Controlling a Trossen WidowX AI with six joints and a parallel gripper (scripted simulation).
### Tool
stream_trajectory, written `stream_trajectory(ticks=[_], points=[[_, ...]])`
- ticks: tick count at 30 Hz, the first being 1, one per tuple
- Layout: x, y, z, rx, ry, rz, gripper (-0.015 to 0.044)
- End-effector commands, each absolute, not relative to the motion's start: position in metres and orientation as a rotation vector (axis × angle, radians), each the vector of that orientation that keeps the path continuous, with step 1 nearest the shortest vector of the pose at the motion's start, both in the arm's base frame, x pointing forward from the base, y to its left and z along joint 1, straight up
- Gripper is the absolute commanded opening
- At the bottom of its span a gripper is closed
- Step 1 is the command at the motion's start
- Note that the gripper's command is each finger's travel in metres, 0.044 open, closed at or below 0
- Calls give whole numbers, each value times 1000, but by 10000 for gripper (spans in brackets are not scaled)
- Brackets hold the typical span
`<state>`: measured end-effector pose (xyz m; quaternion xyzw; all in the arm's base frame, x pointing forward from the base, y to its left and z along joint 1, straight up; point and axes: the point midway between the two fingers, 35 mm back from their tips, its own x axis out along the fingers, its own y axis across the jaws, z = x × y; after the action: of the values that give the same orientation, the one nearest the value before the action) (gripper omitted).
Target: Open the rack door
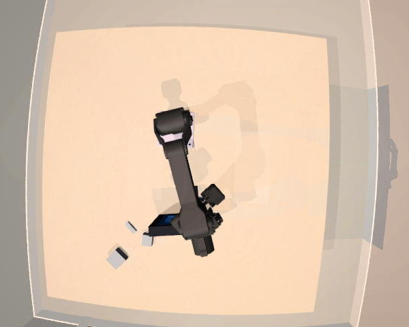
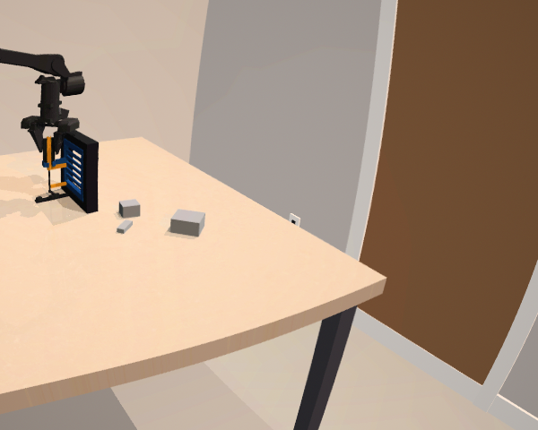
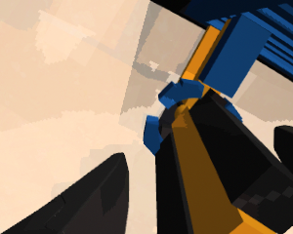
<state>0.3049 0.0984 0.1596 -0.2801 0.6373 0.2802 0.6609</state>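
The upright handle (image 2: 48, 145) (image 3: 189, 166), black with an orange stripe, stands in front of the rack, with blue clips at its lower part. Orange bars (image 2: 58, 185) (image 3: 200, 54) run from the handle side toward the blue slatted door panel (image 2: 73, 168) (image 3: 283, 36). The black frame (image 2: 92, 177) (image 1: 164, 230) stands upright around the blue slats. My gripper (image 2: 48, 151) (image 3: 200, 150) is open, pointing down, with one finger on each side of the handle and a visible gap to it. The arm hides the handle in the top view. The door's exact angle cannot be told.
Several things lie near the rack: a small grey block (image 1: 147, 240) (image 2: 129, 209), a thin grey block (image 1: 130, 227) (image 2: 125, 227) and a larger grey block (image 1: 116, 259) (image 2: 187, 223). A black bar (image 2: 51, 198) lies low at the rack's foot. A pale plate (image 1: 168, 137) is under the arm's base.
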Motion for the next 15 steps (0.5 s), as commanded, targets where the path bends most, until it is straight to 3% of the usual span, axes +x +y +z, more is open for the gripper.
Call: stream_trajectory(ticks=[1,15], points=[[305,98,158,-485,1486,484,297],[305,98,158,64,1542,-49,297]])
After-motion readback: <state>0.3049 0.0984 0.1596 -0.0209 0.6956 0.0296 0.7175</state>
